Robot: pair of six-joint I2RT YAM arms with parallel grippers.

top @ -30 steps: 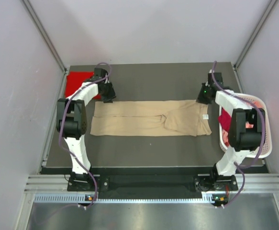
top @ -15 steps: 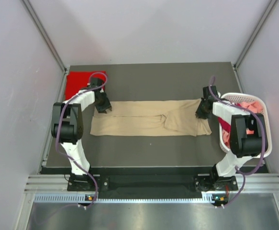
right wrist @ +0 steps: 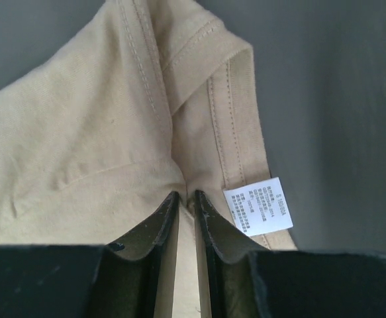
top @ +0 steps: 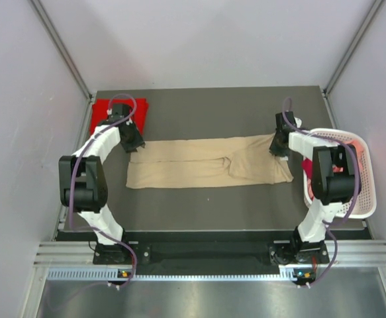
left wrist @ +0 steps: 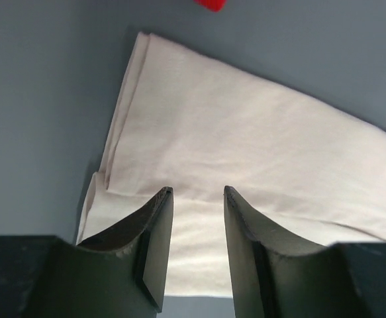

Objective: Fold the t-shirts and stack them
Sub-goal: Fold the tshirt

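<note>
Overhead, two close wrist views; common tan t-shirt

red shirt: near-right part hidden under left arm; left wrist view shows only a scrap, cut by the top edge
tan shirt: far corners hidden under both wrists; cut off in both wrist views
care label: print too small to read
basket: left side and most of the inside hidden behind right arm

A robotics lab cell: white panel walls and aluminium rails enclose a dark table.
</note>
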